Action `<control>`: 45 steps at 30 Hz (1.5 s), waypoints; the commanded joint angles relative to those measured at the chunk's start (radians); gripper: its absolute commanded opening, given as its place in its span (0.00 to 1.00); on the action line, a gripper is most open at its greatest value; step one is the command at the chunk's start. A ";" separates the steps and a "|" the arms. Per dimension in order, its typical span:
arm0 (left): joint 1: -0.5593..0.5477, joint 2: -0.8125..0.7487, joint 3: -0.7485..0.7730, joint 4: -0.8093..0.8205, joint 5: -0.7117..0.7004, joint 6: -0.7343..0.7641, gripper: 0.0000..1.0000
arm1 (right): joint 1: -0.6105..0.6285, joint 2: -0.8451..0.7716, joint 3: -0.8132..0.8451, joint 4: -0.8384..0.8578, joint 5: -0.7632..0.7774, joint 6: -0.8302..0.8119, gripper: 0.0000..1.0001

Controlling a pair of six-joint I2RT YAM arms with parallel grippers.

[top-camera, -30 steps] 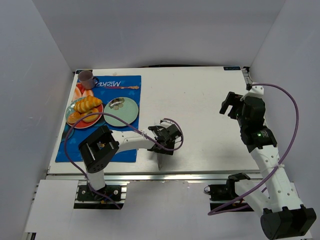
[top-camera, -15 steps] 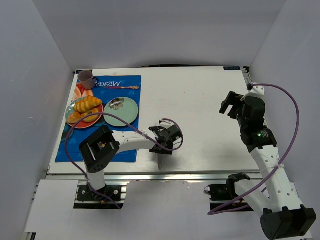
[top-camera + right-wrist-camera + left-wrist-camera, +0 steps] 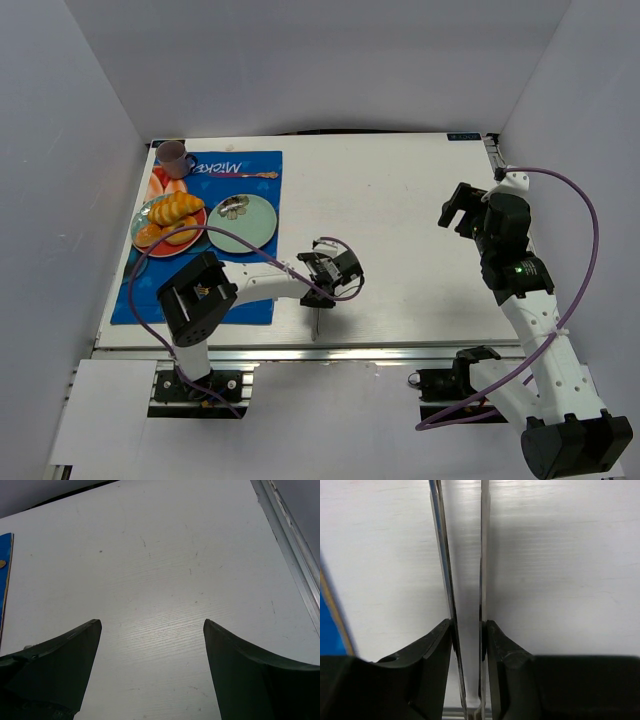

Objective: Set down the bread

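- The white worktop fills the top view, with grey walls on three sides.
- The right arm stands over the worktop's right side. The right fingers are spread wide with nothing between them, only bare worktop below.
- The left arm reaches from the near left corner towards the middle of the worktop, close to the near edge.
- The left fingers are drawn close together. Only a thin slit of worktop shows between them, and they hold a thin metal utensil.
- A blue mat covers the far left part of the worktop. Its edge shows as a blue sliver in both wrist views.
- A red plate lies on the mat's left half, carrying several golden-brown baked pieces.
- A pale green plate sits just beside the red one, to its right, with a small object near its far rim — too small to make out.
- A purple cup stands at the mat's far left corner.
- The bread lies on the red plate, on its near side — well apart from both sets of fingers. From this height its outline runs into the neighbouring pieces.
- A thin golden utensil lies on the mat, beyond the green plate.
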 commanded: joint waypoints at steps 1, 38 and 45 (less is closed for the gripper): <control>0.001 -0.095 0.095 -0.117 -0.119 -0.003 0.42 | 0.001 -0.008 0.003 0.036 -0.008 0.012 0.89; 0.878 -0.401 0.468 -0.468 -0.003 0.201 0.44 | 0.050 0.117 -0.024 0.223 -0.333 0.138 0.89; 0.941 -0.388 0.420 -0.454 0.102 0.135 0.43 | 0.089 0.140 -0.033 0.259 -0.339 0.157 0.89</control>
